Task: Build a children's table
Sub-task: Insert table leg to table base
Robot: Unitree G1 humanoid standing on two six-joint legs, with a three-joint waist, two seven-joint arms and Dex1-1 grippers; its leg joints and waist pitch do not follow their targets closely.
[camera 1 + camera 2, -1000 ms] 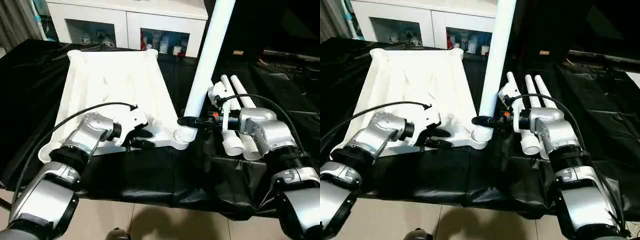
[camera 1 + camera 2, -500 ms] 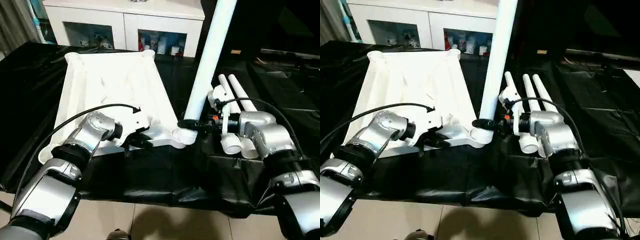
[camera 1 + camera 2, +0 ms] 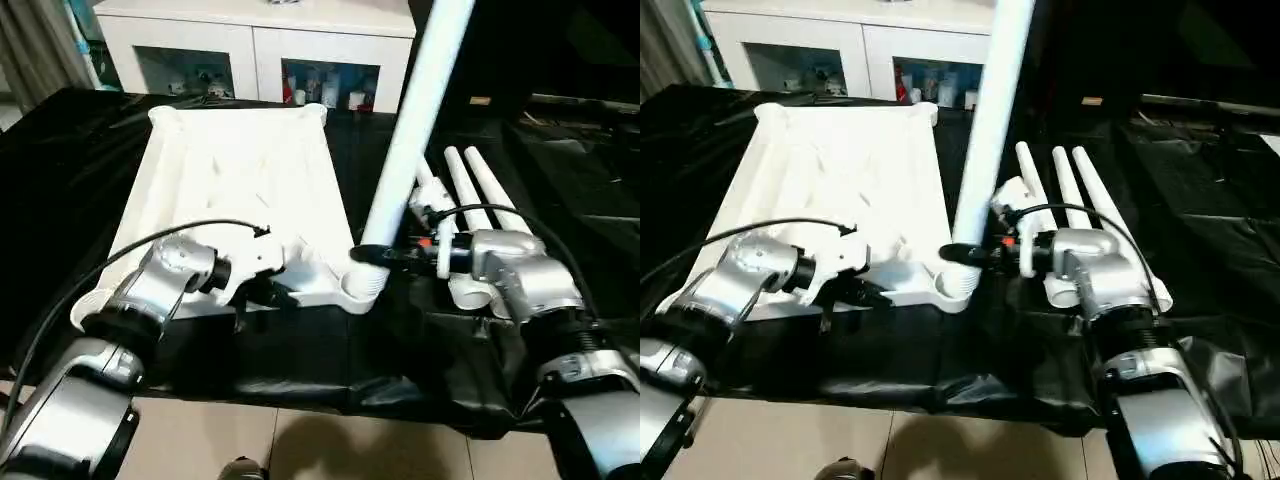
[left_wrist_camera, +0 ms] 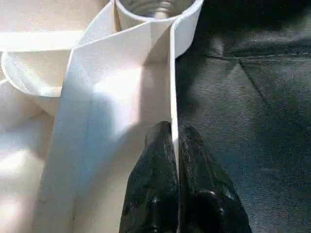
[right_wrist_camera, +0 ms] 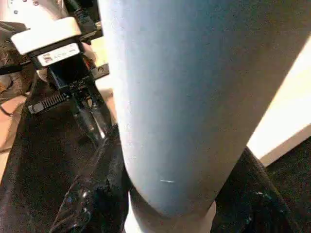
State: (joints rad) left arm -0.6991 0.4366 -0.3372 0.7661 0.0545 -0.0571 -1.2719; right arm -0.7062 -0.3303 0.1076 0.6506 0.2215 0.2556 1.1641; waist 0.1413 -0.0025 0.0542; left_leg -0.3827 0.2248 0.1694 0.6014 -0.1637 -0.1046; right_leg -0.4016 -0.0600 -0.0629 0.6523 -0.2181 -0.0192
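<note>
On the black-draped tabletop [image 3: 300, 350] the white top [image 3: 235, 190] lies upside down, ribbed underside up, left of centre. Its near right corner socket [image 3: 362, 288] takes the foot of one leg [image 3: 415, 110], which rises steeply up and leans a little to the right. At that foot the right gripper [image 3: 962, 256] has its black jaws closed around the leg just above the socket; the right wrist view shows a finger [image 5: 95, 194] on either side of the tube. Along the near rim of the top, left of the socket, the left gripper [image 4: 174, 141] has its jaws pinched shut on the thin upright edge wall. Right of the standing leg, three spare legs [image 3: 480, 190] lie side by side on the cloth. Beyond the far edge stands a white cabinet [image 3: 250, 50].
</note>
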